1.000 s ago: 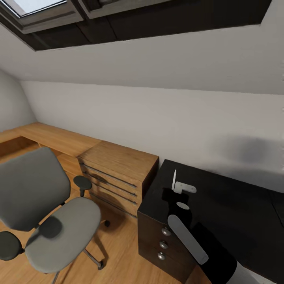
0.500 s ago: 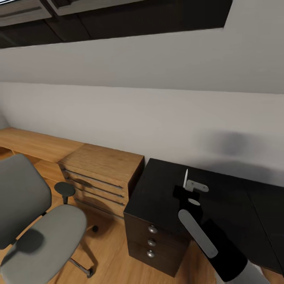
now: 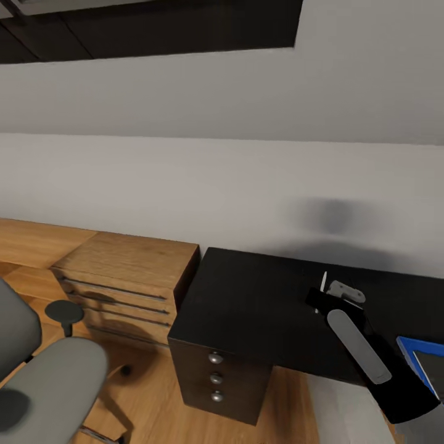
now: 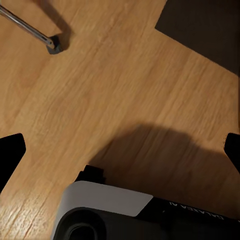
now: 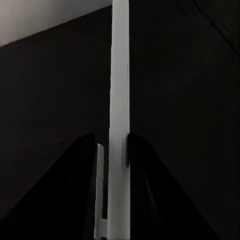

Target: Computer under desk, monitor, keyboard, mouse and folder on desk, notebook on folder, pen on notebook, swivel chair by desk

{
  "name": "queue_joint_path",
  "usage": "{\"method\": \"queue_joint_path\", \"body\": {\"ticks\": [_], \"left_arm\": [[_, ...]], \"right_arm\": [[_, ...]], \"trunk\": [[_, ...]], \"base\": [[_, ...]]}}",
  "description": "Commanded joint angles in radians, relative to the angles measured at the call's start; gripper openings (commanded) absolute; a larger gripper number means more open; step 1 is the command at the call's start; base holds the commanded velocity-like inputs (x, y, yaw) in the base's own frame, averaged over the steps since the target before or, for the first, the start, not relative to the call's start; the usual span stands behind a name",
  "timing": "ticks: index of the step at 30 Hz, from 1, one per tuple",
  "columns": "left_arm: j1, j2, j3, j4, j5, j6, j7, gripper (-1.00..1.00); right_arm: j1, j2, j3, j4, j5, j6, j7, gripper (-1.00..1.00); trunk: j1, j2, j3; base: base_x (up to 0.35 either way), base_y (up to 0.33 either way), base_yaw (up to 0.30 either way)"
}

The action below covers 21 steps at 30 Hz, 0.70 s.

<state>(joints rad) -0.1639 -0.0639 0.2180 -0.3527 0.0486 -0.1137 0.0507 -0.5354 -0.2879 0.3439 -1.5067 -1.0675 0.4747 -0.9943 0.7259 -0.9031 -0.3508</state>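
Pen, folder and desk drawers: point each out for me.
Pen (image 5: 120,100), right wrist view, middle of the white shaft.
Folder (image 3: 412,354), head view, its blue edge at the picture's right side.
Desk drawers (image 3: 215,357), head view, top silver knob.

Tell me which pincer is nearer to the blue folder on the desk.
The right pincer. It hangs above the black desk, shut on the pen, close beside the folder. The left pincer hangs open over the wooden floor, away from the desktop.

Right claw (image 5: 111,150) clamps the upright white pen (image 5: 120,100) above the black desk (image 5: 50,90)
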Motion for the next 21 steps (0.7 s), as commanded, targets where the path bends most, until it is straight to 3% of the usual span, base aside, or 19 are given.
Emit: {"method": "queue_joint_path", "body": {"ticks": [1, 7, 11, 21], "left_arm": [[0.000, 0.000, 0.000, 0.000, 0.005, -0.003, 0.002, 1.00], [0.000, 0.000, 0.000, 0.000, 0.005, -0.003, 0.002, 1.00], [0.000, -0.002, -0.001, 0.000, 0.005, -0.004, 0.002, 1.00], [0.000, 0.000, 0.001, 0.000, 0.006, -0.004, 0.003, 1.00]], "right_arm": [[-0.002, -0.020, -0.032, 0.000, -0.011, 0.033, -0.001, -1.00], [-0.002, -0.072, -0.078, 0.041, -0.047, 0.074, 0.014, -1.00], [-0.002, -0.109, -0.093, 0.101, -0.058, 0.082, 0.068, -1.00], [-0.002, -0.124, -0.111, 0.167, -0.060, 0.085, 0.128, -1.00]], "trunk": [[0.000, -0.001, -0.001], [0.000, -0.001, -0.001], [0.000, -0.001, -0.001], [0.000, -0.001, -0.001]], "base": [[0.000, 0.000, -0.300], [0.000, 0.000, -0.300], [0.000, 0.000, -0.300], [0.000, 0.000, -0.300]]}}
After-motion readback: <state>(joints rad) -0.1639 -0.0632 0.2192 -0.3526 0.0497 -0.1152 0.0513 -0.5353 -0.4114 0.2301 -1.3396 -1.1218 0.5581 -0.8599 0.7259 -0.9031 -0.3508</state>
